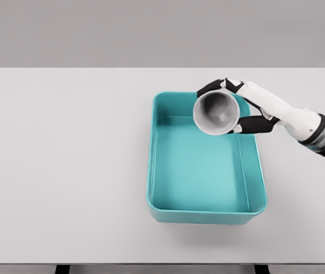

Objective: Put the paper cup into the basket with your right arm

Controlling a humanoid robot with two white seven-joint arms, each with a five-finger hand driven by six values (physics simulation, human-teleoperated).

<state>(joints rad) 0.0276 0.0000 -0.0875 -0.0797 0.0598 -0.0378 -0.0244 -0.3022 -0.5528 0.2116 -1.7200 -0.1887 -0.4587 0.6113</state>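
Head view, single frame. White flat-topped bench (65, 171) across nearly the full picture, grey background beyond its far edge.

Teal rectangular plastic basket (207, 216) with rounded corners, resting on bench right of centre, long axis running from near edge toward far edge. Shallow walls, smooth interior floor, nothing lying on that floor.

White paper cup (216, 113), tapered, held above far right corner of basket. Tilted so open mouth faces camera; grey interior and bottom visible through round rim. Rim overlapping far wall of basket in picture; not resting on basket floor. Contact with basket wall: cannot tell.

Right hand (243, 107), white shell with black finger segments, closed around cup from its right side. One black finger (210, 88) curving over top of cup, another black finger (256, 124) wrapped under lower right of cup. White forearm entering from right edge of picture, over bench's right side, with grey and black wrist joint near picture edge.

Left arm: not seen anywhere in frame.

Two dark leg tops of bench visible at bottom edge of picture, below near edge.
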